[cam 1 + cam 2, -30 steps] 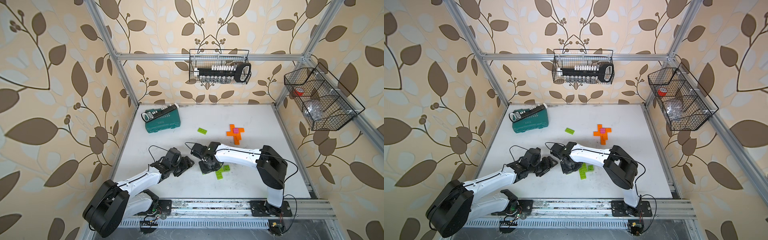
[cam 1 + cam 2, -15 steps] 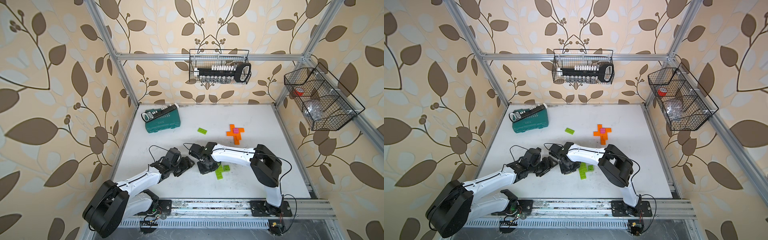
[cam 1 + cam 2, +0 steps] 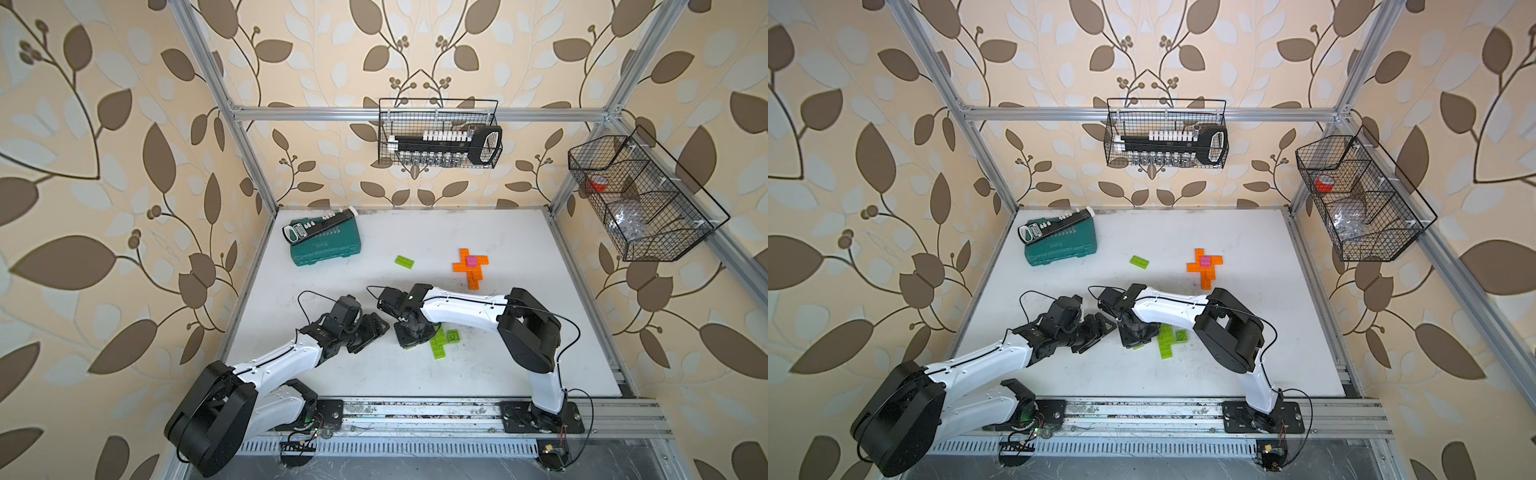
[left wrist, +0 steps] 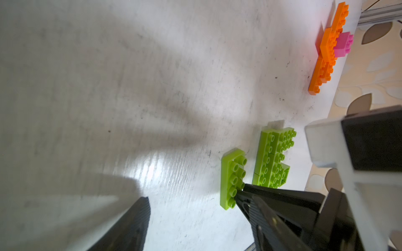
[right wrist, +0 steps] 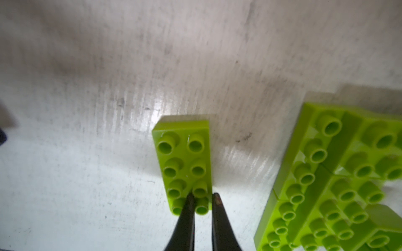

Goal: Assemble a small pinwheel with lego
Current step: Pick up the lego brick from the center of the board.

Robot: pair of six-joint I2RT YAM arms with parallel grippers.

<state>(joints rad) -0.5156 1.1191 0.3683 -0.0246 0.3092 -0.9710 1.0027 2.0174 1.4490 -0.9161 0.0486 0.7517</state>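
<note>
One loose green brick (image 5: 183,160) flat on counter (image 3: 519,365), studs up. Your right pincer (image 5: 203,195) pinches its nearest end: one fingertip between stud rows, other on outer long edge. Narrow bite, likely to lift it onto part-built green cluster (image 5: 339,184) just beside pincer. Your left pincer (image 3: 374,332) spread, empty, near right pincer on side away from cluster, probably placed to brace. Orange cross (image 3: 475,280) with pink brick (image 3: 471,261) on top lies well beyond both pincers. Spare green brick (image 3: 404,262) also well apart.

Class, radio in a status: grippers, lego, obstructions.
Left gripper open, empty. Right gripper shut on green brick, end studs. Green cluster beside, not touching.
</note>
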